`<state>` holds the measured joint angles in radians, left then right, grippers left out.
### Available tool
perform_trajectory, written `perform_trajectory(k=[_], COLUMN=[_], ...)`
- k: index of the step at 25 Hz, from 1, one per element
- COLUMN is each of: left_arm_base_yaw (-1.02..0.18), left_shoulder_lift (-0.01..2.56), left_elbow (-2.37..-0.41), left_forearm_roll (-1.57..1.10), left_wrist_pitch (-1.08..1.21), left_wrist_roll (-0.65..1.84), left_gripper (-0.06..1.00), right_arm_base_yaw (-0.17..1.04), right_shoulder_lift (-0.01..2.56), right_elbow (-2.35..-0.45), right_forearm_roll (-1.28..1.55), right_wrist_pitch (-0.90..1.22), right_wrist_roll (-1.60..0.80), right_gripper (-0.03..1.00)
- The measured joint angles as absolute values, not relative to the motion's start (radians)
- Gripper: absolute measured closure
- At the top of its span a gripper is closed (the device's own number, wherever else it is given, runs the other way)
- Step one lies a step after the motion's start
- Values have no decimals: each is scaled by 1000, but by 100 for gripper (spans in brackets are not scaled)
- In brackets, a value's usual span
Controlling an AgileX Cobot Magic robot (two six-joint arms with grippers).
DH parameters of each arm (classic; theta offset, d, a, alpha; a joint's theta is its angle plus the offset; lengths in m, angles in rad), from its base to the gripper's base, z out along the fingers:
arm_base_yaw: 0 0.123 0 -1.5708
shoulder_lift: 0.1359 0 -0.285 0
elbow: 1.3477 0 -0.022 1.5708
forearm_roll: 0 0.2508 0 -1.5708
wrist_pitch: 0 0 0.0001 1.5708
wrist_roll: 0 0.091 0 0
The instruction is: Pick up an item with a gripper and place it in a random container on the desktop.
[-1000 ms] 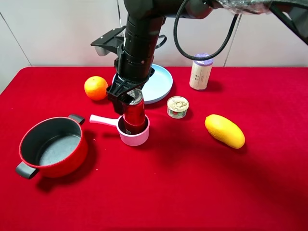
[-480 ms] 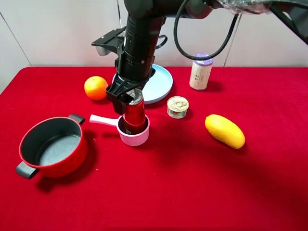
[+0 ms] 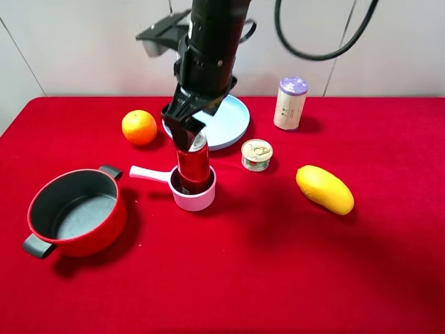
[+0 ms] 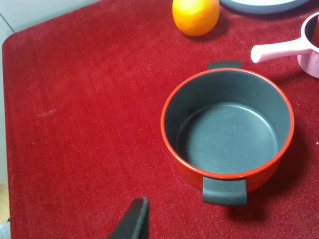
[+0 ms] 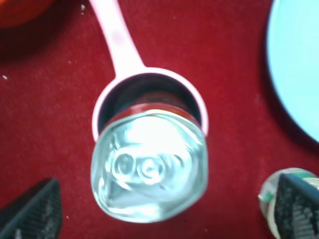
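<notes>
The tall red can (image 3: pixel 193 163) with a silver top stands upright inside the small pink saucepan (image 3: pixel 203 198) on the red cloth desktop (image 3: pixel 264 264). My right gripper (image 3: pixel 186 127) hangs just above the can's top, open and off it. In the right wrist view the can's silver top (image 5: pixel 149 164) sits between the two spread black fingers (image 5: pixel 35 209), over the saucepan's rim (image 5: pixel 149 79). Of my left gripper, only one black finger (image 4: pixel 133 221) shows, above the cloth near the red pot (image 4: pixel 227 127).
A red two-handled pot (image 3: pixel 76 212) stands at the front left. An orange (image 3: pixel 139 127), a blue plate (image 3: pixel 233 122), a short gold-lidded tin (image 3: pixel 256 154), a yellow mango (image 3: pixel 324 188) and a white bottle with a purple lid (image 3: pixel 290 103) lie around the saucepan.
My right gripper has let go of the can and risen above it. The can stays upright in the pink saucepan.
</notes>
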<state>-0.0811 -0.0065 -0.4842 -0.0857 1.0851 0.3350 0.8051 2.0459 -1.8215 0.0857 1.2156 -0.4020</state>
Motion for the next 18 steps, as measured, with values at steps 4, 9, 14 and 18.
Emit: perform_trajectory(k=[4, 9, 14, 18], left_arm_base_yaw=[-81, -81, -81, -81], left_shoulder_lift=[-6, -6, -6, -6], left_elbow=[-484, -484, -484, -484], left_forearm_roll=[-86, -86, -86, -86], left_wrist_pitch=[1085, 1085, 1085, 1085], left_wrist_roll=[335, 335, 335, 335], left_gripper=[-5, -5, -5, -5], right_arm_base_yaw=[805, 805, 805, 805], right_shoulder_lift=[1991, 1902, 1780, 1675], right_elbow=[-1821, -1787, -1661, -1544], right_forearm_roll=[77, 50, 38, 9], right_wrist_pitch=[1216, 1216, 1217, 1217], right_wrist_roll=[-405, -389, -374, -327], right_gripper=[29, 28, 27, 27])
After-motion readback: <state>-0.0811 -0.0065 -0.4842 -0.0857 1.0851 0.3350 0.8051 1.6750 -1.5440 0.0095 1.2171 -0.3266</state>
